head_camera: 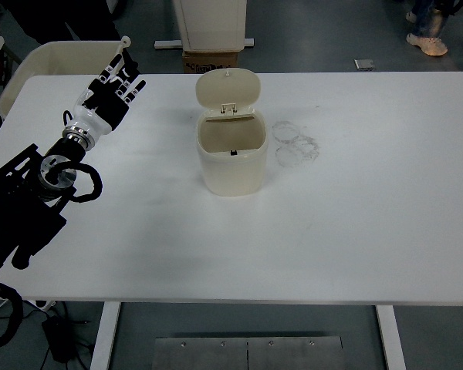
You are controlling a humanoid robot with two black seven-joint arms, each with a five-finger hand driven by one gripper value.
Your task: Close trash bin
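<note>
Near the table's middle stands a cream trash bin (231, 158), its lid (228, 88) hinged upright at the back. Well apart to the left, the left hand (112, 91) hovers with fingers spread, holding nothing. A sideways swipe could topple the light bin.

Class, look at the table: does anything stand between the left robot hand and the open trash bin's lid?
Nothing visible does. Only bare white table lies between the left robot hand and the cream plastic bin's raised lid.
</note>
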